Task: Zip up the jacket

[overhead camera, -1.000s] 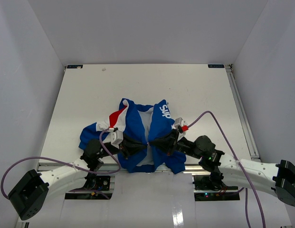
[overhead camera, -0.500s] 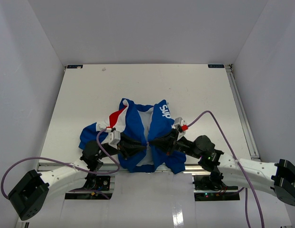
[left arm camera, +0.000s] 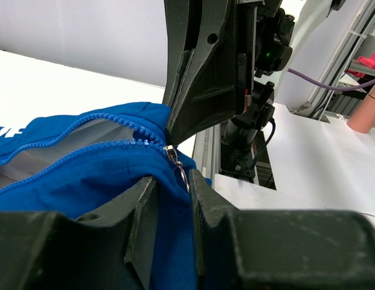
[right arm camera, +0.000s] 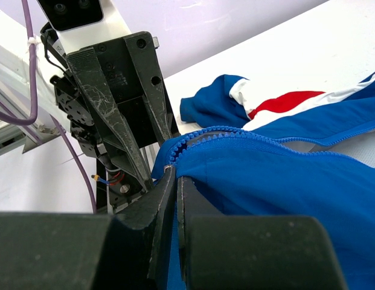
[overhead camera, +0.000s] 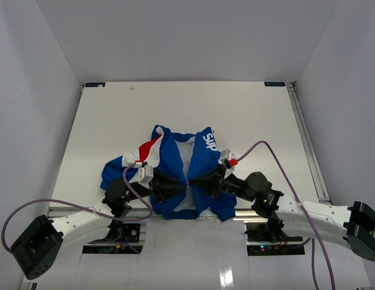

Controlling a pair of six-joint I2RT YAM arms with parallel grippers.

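The jacket (overhead camera: 175,162) is found crumpled near the front edge of the worktop (overhead camera: 247,115), about midway between the two arms. Its front is turned up and spread, so that the white lining is exposed between two royal-blue panels. White lettering is seen on the panel nearer the right arm, and a red-and-white panel is folded over on the side toward the left arm, where a blue sleeve is bunched. The zipper (left arm camera: 108,130) is joined only at the hem end: in the left wrist view the two rows of blue teeth are seen running together into the metal slider (left arm camera: 169,151), from which the pull tab (left arm camera: 183,179) hangs, and spreading apart beyond it. The left pincer (left arm camera: 170,184) is held part open around the blue fabric just below the slider, its fingers not yet closed on the cloth between them. The right pincer (right arm camera: 173,176) is set tip to tip against it from the opposite side. Its fingers are pressed almost together right at the slider, with only a thin slit between them, though whether the slider itself or the fabric edge beside it is pinched cannot be told. Both pincers are held well above the worktop, with the hem raised between them, and purple cables (overhead camera: 278,160) are looped up from the wrists.
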